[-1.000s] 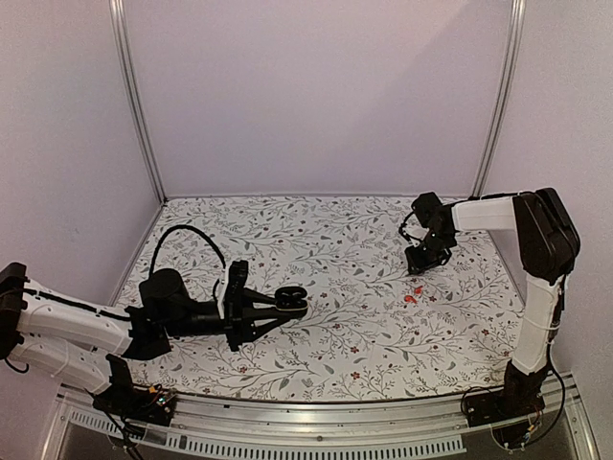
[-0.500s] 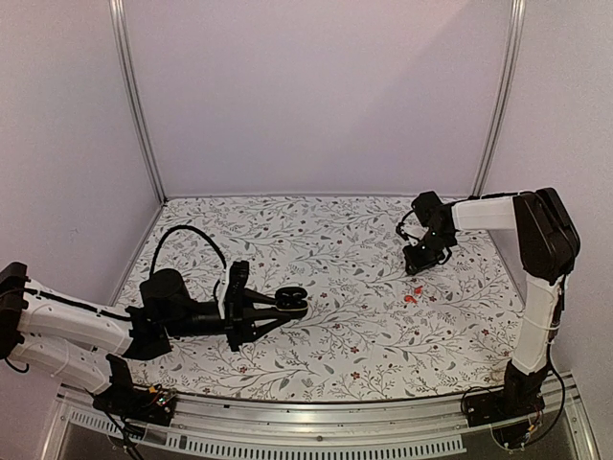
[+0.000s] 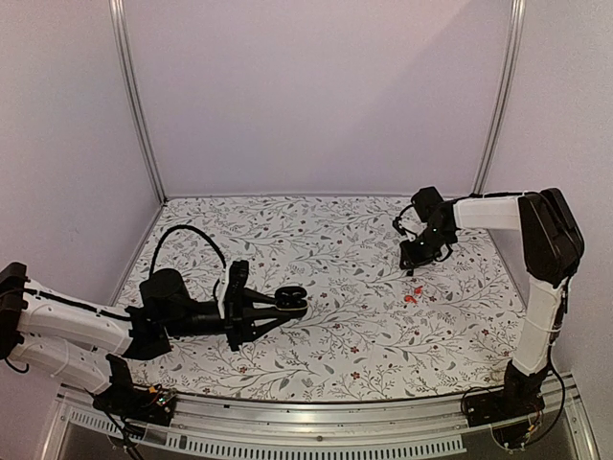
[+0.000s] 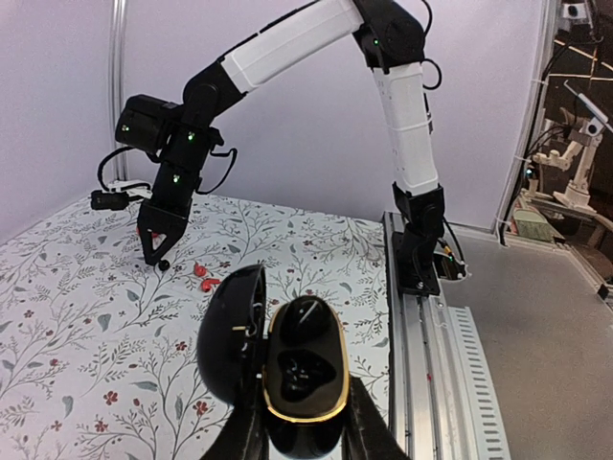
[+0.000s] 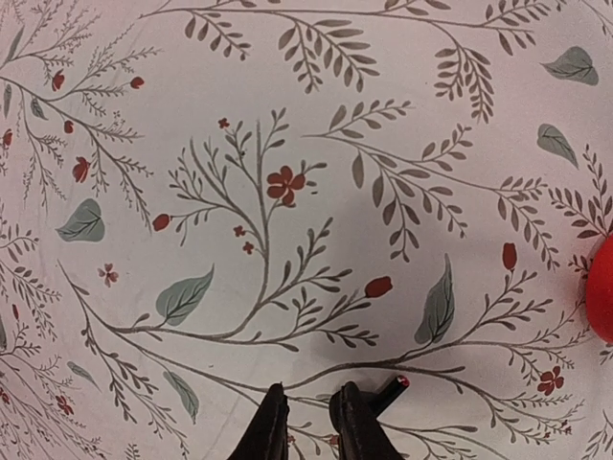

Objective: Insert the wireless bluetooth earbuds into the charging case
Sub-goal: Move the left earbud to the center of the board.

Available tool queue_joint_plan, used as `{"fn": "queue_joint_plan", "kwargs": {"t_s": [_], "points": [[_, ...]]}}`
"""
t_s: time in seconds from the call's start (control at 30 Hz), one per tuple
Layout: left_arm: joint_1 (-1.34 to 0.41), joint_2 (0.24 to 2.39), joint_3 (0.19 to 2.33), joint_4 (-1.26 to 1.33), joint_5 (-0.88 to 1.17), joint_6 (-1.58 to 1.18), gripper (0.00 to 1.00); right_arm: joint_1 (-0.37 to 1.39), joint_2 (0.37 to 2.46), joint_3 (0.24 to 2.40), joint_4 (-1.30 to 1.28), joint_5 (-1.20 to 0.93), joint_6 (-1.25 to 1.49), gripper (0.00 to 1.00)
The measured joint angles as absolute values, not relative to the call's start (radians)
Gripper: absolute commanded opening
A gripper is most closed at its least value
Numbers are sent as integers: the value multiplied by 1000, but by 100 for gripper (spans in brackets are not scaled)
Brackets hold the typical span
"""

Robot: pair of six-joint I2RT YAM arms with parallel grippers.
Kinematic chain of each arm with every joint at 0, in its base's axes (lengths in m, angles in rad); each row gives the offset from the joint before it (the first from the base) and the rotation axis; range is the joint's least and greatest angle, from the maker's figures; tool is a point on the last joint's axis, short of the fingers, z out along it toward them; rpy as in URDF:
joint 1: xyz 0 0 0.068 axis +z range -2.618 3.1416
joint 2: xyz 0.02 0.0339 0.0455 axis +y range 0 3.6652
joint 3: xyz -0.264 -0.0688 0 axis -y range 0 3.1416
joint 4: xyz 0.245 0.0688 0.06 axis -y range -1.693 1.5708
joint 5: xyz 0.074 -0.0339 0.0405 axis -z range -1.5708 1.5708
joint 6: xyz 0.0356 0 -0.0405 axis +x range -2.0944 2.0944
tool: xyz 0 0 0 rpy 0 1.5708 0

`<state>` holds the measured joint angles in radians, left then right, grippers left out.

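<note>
From above: the left fingers [image 3: 263, 309] squeeze the open black charging case [image 3: 291, 300] over the flowery bench [image 3: 335, 240]. The red earbuds [image 3: 410, 298] lie near the right fingers [image 3: 414, 257].

Left wrist: the case's gold rim shows.

Right wrist: its fingers almost touch, with nothing between them. One of the earbuds is at the right edge.

The left arm [image 3: 77, 331] lies low and nearly level, reaching right from its base. The left gripper [image 3: 287, 305] has its jaws clamped on the open charging case [image 4: 305, 383]. The right arm [image 3: 541, 287] stands tall, its forearm reaching left and its wrist bent down. The right gripper [image 5: 306, 417] points downward with its jaws drawn almost together, seemingly pinching nothing.
</note>
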<state>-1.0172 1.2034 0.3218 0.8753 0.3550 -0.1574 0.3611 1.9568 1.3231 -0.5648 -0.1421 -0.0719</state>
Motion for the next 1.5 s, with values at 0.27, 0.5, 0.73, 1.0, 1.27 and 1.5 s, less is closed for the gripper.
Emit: {"fn": "queue_joint_plan", "kwargs": {"t_s": [0.27,0.5,0.73,1.0,1.27,1.5], "points": [[-1016,1200,322,874,354,-157,0,360,1866,1239,-548,-124,-6,48],[-1016,1200,322,873,354,-157,0,358,1851,1222,-524,-144,38,50],[-1015,1188,322,873,353,-157,0,347,1882,1223,-515,-144,49,52],[-1013,1188,315,873,349,-157,0,346,1936,1250,-515,-146,46,44],[-1013,1184,311,871,347,-157,0,355,1954,1254,-515,-183,11,32],[-1011,1184,311,872,347,-157,0,377,1954,1254,-514,-205,-25,25]]}}
